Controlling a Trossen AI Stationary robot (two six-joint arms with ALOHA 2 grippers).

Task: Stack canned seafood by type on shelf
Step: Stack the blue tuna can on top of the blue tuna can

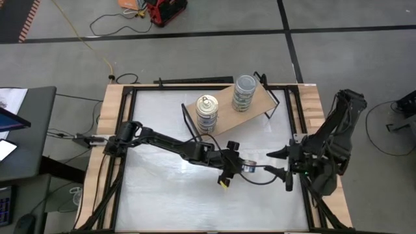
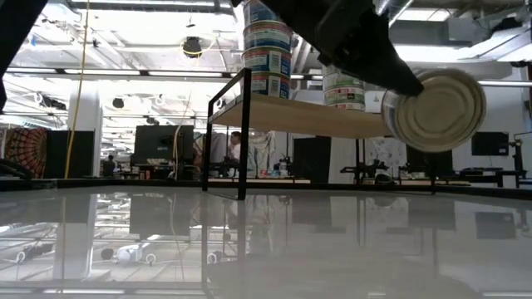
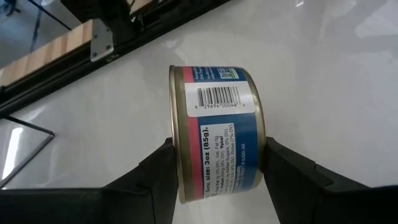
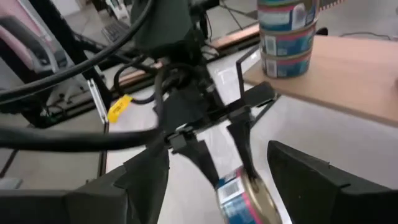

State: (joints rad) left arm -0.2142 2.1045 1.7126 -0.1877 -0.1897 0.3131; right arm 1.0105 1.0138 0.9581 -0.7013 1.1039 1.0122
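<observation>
Metal, stiff and smooth: the tin (image 3: 217,134) in the left gripper (image 1: 235,162) is a small blue-and-pink-labelled can, held on its side with the two dark fingers (image 3: 186,168) clamped across its flat ends. It hangs clear of the white tabletop (image 1: 162,188), at about five o'clock from the shelf (image 1: 224,104). It is probably light yet slick, so a squeeze on the flat faces or across the rim should hold best; the curved paper label could slip. The right gripper (image 1: 286,162) waits at three o'clock of the tin, its fingers spread wide and empty. Two stacks already stand on the shelf, one (image 1: 207,114) at its nine o'clock end, another (image 1: 244,93) toward two o'clock.
</observation>
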